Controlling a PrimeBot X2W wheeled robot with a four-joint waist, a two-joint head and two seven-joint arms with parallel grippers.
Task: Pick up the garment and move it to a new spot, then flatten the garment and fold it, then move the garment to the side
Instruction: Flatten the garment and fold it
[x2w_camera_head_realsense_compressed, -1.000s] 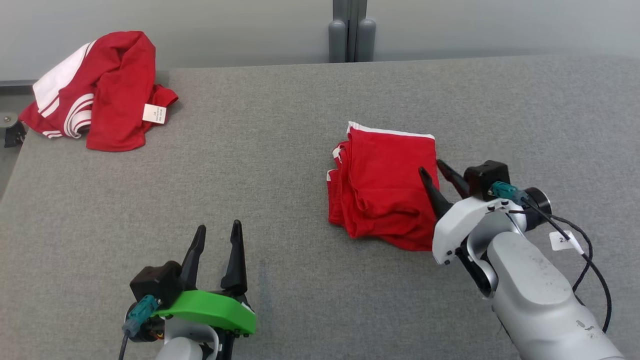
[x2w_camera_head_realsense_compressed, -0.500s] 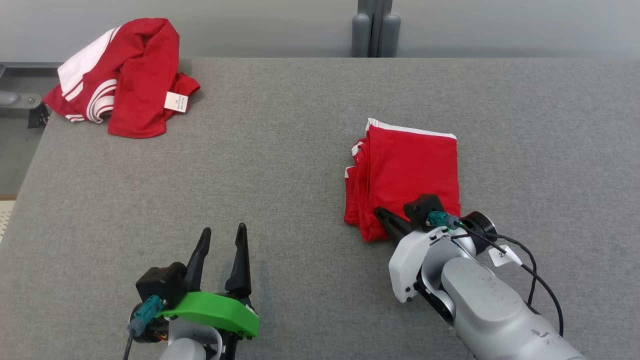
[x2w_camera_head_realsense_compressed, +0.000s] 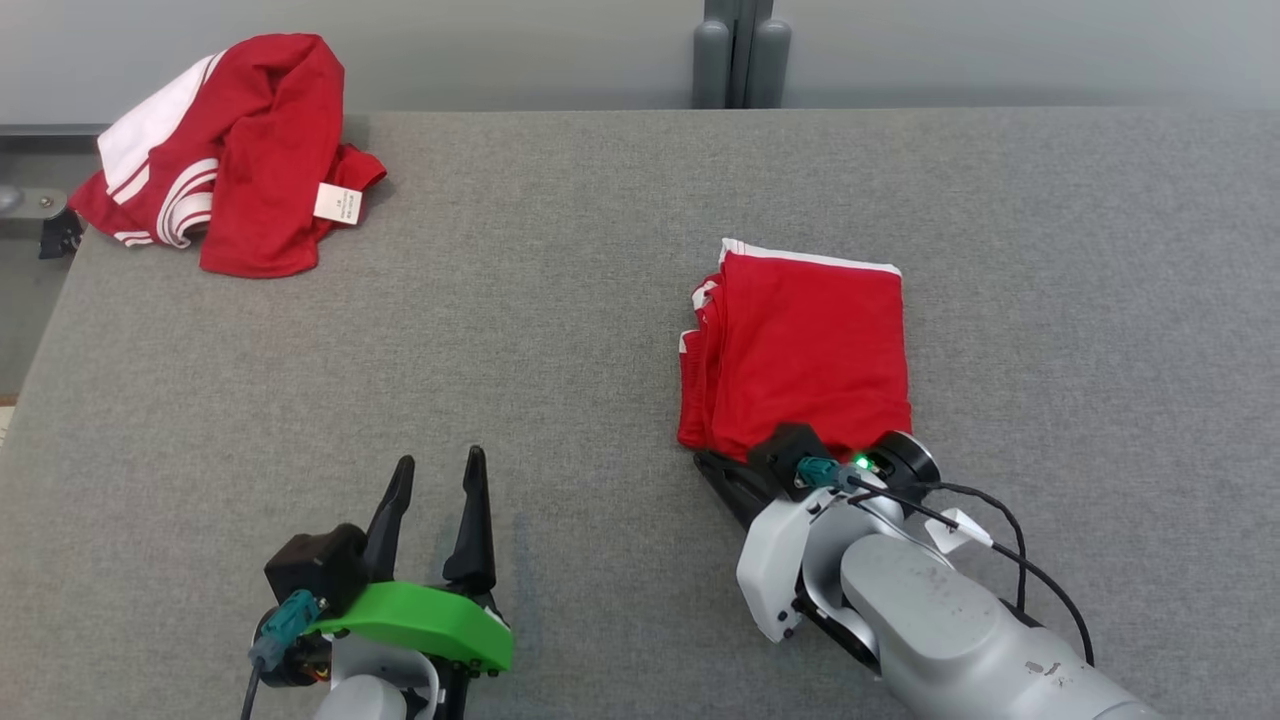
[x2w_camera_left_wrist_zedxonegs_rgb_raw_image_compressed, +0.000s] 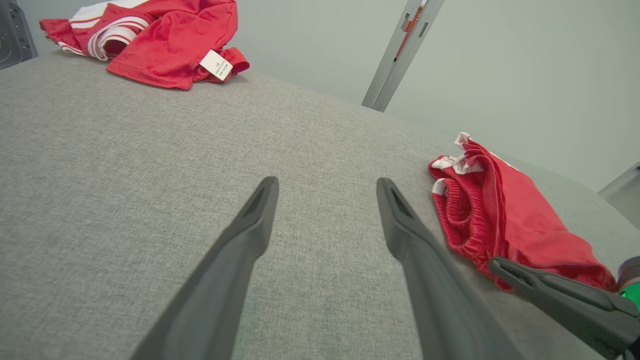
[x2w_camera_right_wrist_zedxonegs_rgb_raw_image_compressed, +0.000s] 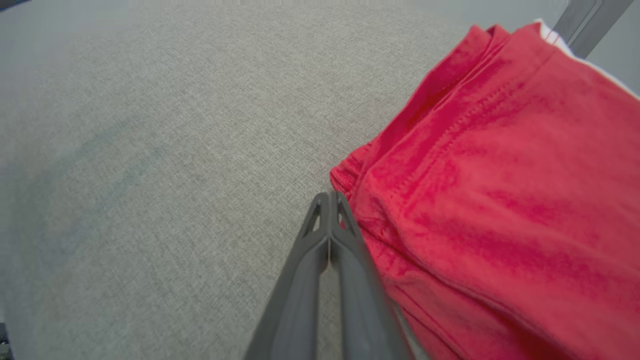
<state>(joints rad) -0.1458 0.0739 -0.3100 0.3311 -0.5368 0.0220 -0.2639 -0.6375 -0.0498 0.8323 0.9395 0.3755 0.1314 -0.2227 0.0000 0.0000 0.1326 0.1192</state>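
Garment of red fabric (x2w_camera_head_realsense_compressed: 800, 350) with white trim, folded to a rough square, lies right of centre on the grey cloth-covered table (x2w_camera_head_realsense_compressed: 560, 300), its layered edges facing the robot's left. The right gripper (x2w_camera_head_realsense_compressed: 706, 462) sits at its near-left corner, its two dark fingers pressed together with nothing visible between them. The tips are touching or just beside the hem, and the cloth spreads forward and to their right. The left gripper (x2w_camera_head_realsense_compressed: 438, 458) hangs with its jaws spread wide, well apart. The right arm, being nearer, looks placed to nudge the garment sideways. A crumpled red-and-white garment (x2w_camera_head_realsense_compressed: 240, 150) occupies the far-left corner.
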